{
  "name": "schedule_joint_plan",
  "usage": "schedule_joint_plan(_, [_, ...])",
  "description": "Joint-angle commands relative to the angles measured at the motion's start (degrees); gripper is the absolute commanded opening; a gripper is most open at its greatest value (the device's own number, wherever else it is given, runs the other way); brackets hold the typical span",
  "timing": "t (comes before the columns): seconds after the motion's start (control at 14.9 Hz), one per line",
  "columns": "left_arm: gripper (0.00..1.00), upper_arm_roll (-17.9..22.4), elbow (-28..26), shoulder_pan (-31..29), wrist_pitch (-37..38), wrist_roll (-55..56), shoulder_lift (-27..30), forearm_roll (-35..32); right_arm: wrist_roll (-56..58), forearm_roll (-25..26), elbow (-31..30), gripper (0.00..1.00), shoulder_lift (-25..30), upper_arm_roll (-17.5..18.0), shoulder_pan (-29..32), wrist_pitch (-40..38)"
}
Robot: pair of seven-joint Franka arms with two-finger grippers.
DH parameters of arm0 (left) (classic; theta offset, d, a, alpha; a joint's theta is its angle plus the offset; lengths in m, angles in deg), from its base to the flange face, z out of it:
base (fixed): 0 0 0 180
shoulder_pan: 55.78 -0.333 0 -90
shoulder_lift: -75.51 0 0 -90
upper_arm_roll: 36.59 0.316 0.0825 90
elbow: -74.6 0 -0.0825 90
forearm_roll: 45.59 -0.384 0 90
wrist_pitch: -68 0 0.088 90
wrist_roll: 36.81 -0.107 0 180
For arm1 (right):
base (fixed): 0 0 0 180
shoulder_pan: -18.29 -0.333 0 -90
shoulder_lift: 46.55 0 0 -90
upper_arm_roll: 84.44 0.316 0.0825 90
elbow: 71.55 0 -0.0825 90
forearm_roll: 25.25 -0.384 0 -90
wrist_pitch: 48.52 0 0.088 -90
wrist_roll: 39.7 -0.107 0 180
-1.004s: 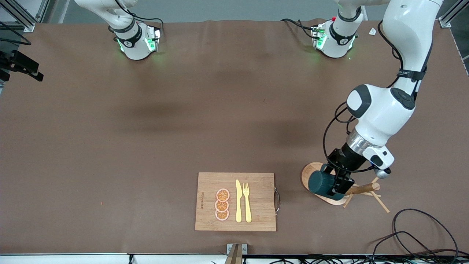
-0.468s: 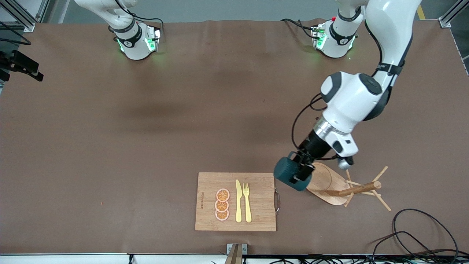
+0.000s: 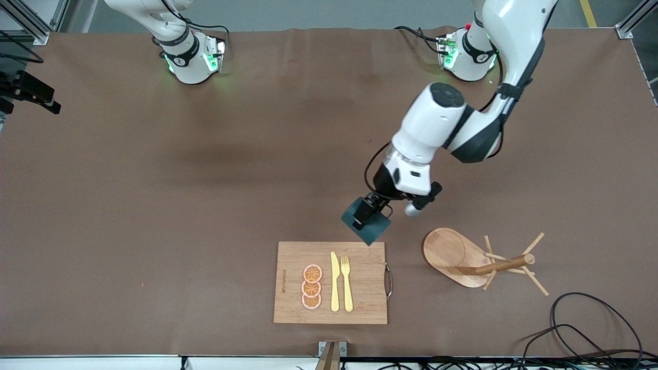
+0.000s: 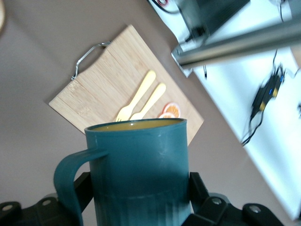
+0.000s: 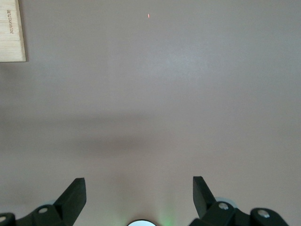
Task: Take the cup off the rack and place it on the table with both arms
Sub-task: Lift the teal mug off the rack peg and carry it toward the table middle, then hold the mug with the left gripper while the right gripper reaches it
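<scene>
The left gripper is clamped on the cup, holding it in the air over the table just above the cutting board's upper edge. The rack, bare of cups, lies tipped away from the cutting board. The right gripper hangs over bare table with fingers spread wide, empty.
</scene>
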Motion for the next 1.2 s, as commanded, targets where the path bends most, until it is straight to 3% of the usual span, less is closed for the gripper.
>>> schedule_joint_plan(0.0, [0.76, 3.01, 4.99, 6.52, 4.06, 4.27, -3.25, -10.50, 0.47, 0.73, -1.06, 1.00, 0.94, 0.34, 0.43, 0.49])
schedule_joint_plan(0.2, [0.76, 8.10, 16.13, 17.94, 15.92, 9.72, -9.74, -21.59, 0.56, 0.82, -0.53, 1.00, 0.76, 0.34, 0.51, 0.48])
schedule_joint_plan(0.27, [0.75, 9.08, 17.65, 20.42, 16.30, 10.70, -11.33, -23.10, 0.47, 0.82, -0.35, 1.00, 0.76, 0.25, 0.60, 0.40])
schedule_joint_plan(0.47, [0.74, 16.27, 18.11, 29.72, 16.31, 14.74, -13.71, -30.65, 0.21, 0.82, 0.08, 1.00, 0.41, 0.25, 1.57, 0.13])
schedule_joint_plan(0.74, [0.74, 31.74, 18.11, 48.35, 20.69, 24.32, -17.31, -39.27, 0.30, 0.91, 0.53, 1.00, -0.38, 0.16, 2.10, 0.57])
schedule_joint_plan(1.0, [0.72, 33.17, 22.14, 54.71, 27.97, 28.54, -23.02, -47.26, 0.29, 0.91, 0.53, 1.00, -1.52, 0.16, 3.15, 0.66])
schedule_joint_plan(1.14, [0.72, 33.17, 22.68, 56.38, 29.66, 34.41, -25.75, -55.06, 0.47, 0.91, 0.53, 1.00, -2.05, 0.16, 3.94, 0.84])
